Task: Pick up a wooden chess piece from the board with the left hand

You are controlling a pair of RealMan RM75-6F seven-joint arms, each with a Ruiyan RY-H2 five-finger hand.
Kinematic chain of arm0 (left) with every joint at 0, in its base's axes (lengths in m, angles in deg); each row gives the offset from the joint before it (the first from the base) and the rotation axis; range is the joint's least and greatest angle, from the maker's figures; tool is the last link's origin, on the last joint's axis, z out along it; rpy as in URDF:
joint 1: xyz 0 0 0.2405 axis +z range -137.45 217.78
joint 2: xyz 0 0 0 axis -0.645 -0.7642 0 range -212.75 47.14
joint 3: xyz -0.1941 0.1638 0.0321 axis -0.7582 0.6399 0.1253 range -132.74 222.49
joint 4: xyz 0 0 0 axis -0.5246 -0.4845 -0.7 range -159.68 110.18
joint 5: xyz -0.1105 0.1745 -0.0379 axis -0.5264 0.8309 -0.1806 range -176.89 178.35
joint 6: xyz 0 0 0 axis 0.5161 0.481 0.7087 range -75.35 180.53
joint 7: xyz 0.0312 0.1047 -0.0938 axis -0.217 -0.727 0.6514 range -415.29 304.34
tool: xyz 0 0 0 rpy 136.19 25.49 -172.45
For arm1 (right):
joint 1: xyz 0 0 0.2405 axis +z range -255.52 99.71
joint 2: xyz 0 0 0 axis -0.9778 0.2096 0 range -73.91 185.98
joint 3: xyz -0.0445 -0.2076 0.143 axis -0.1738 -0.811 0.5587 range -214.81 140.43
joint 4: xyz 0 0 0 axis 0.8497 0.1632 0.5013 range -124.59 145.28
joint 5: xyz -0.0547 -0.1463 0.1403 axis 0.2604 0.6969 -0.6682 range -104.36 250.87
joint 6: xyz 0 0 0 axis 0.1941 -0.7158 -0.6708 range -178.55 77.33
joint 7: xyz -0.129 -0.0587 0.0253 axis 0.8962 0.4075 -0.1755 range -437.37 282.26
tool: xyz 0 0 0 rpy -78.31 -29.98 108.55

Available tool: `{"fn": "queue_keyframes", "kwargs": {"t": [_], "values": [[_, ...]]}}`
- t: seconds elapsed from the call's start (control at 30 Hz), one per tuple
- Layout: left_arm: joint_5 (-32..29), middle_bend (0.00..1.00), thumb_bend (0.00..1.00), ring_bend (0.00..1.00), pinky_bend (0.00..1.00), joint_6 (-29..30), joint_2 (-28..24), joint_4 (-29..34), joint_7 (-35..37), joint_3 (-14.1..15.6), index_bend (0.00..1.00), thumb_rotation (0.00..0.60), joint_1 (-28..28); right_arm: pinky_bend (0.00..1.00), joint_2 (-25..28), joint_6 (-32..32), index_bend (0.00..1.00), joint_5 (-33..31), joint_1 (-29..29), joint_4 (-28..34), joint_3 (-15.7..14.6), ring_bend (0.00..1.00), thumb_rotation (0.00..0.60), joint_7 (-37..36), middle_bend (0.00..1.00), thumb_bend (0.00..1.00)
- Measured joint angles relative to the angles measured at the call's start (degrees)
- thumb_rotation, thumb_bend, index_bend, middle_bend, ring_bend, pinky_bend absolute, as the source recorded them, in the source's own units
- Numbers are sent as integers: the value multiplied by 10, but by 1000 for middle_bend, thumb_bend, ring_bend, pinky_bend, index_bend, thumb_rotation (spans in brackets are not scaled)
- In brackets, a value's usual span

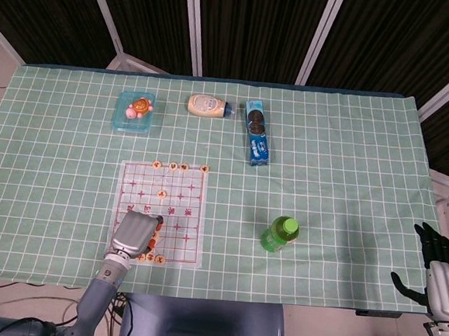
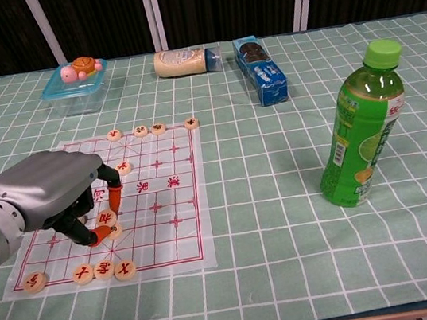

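Chess piece [image 2: 111,231] on the board [image 2: 174,206], pinched between the left robot hand's [image 2: 52,197] curled, orange-tipped fingers [image 2: 113,197].

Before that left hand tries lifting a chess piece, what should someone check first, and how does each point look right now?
1. Left hand over the board: ok.
2. Fingertips down at a piece in the near rows: ok.
3. Piece actually pinched: cannot tell, the fingers hide the contact.
4. Near-edge pieces out of the fingers' way: ok, they lie apart.
5. Bottle away from the lift path: ok, it stands off the board to the right.
6. Right hand out of the way: ok, at the table's far right edge.
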Motion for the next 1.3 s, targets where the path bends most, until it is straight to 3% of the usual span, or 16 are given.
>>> {"fn": "queue_keyframes", "kwargs": {"t": [0.9,1.3], "values": [[-19,1000,291,1000,1000,1,21,-28,4,12,486,600,-23,0,1,-1,0,-2,0,1,1,0,600,-3,0,304],[-24,1000,263,1000,1000,4,18,-27,6,14,365,600,-27,0,1,0,0,-5,-1,1,2,0,600,0,0,304]]}}
